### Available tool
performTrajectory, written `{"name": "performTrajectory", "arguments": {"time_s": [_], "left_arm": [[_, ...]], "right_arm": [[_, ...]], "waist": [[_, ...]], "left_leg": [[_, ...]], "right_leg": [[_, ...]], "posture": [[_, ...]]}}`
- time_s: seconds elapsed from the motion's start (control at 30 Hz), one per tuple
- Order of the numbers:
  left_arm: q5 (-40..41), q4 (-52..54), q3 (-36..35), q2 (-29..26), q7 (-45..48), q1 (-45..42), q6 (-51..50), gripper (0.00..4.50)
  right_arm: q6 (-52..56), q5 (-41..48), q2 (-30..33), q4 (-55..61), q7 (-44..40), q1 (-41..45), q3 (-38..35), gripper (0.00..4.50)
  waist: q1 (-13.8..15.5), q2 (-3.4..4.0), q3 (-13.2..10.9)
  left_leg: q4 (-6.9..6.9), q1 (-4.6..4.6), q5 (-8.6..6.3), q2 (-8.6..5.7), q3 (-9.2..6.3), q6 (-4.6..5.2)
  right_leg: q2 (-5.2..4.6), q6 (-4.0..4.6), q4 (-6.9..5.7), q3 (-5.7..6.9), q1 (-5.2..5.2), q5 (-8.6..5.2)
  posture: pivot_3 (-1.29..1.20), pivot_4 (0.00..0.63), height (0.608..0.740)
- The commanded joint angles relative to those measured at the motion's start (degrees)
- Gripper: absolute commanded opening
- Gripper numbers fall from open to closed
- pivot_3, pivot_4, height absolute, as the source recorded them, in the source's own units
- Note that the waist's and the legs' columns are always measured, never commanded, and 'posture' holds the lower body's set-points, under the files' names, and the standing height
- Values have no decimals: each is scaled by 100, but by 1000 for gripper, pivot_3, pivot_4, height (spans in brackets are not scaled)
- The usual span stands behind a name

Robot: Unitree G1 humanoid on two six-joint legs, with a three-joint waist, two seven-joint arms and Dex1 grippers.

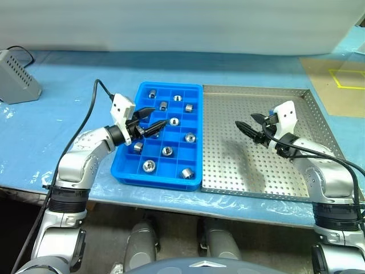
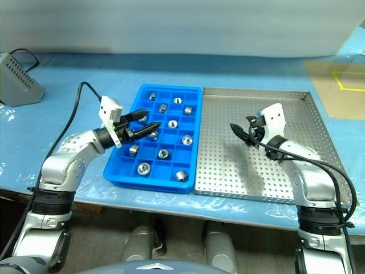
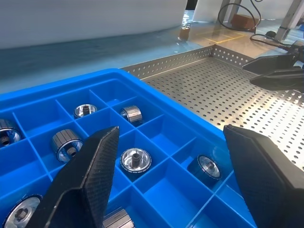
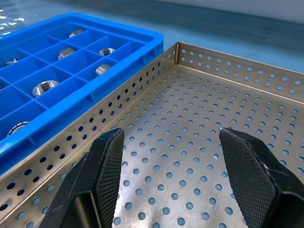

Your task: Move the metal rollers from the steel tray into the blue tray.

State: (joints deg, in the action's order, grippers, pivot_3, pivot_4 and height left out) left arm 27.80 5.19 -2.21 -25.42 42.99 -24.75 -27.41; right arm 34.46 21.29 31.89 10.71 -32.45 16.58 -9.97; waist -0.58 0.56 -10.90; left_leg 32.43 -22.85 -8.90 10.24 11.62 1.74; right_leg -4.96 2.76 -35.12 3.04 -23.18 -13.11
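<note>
A counter [image 1: 68, 154] covered in blue sheeting carries everything. The steel tray [image 1: 259, 177], the biggest item, lies on the right; its perforated floor is bare, with no rollers lying on it. Touching its left rim sits the narrower blue tray [image 1: 128, 178], a plastic grid of small square compartments. The metal rollers [image 1: 167, 151] are spread through that grid, one to a compartment, from the far row down to the near row; about ten can be counted in the head views, some standing on end, some on their sides. A grey box [image 1: 17, 77] with a slotted face sits at the far left of the counter, with a black cable [image 1: 23, 51] behind it.

The left end effector [image 1: 153, 121] hangs over the left part of the blue tray, its two black fingers spread apart and gripping nothing. The right end effector [image 1: 252, 124] hovers above the middle of the steel tray, pointing left toward the blue tray, its fingers likewise apart and empty.
</note>
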Motion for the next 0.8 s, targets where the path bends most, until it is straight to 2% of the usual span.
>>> {"name": "performTrajectory", "arguments": {"time_s": [0.03, 0.37, 0.8], "left_arm": [[67, 235, -119, 11, -20, 86, 79, 3724], [57, 327, -116, 72, -46, 326, 183, 3724], [53, 261, -93, 85, -84, 90, 168, 3724]], "right_arm": [[-97, -32, 37, 105, -59, -12, 83, 3275], [-80, -39, 64, 67, -135, 27, 148, 3275], [-226, -131, 17, -110, -76, 159, 161, 3275]], "waist": [[-3, 0, 0], [14, 0, 0], [29, 0, 0]], "left_leg": [[-1, 0, 0, 0, 0, 0], [1, 0, 0, 0, 0, 0], [1, 0, 0, 0, 0, 0]], "right_leg": [[0, 0, 0, 0, 0, 0], [-1, 0, 0, 0, 0, 0], [0, 0, 0, 0, 0, 0]], "posture": [[-239, 150, 740], [-216, 150, 740], [-226, 150, 740]]}}
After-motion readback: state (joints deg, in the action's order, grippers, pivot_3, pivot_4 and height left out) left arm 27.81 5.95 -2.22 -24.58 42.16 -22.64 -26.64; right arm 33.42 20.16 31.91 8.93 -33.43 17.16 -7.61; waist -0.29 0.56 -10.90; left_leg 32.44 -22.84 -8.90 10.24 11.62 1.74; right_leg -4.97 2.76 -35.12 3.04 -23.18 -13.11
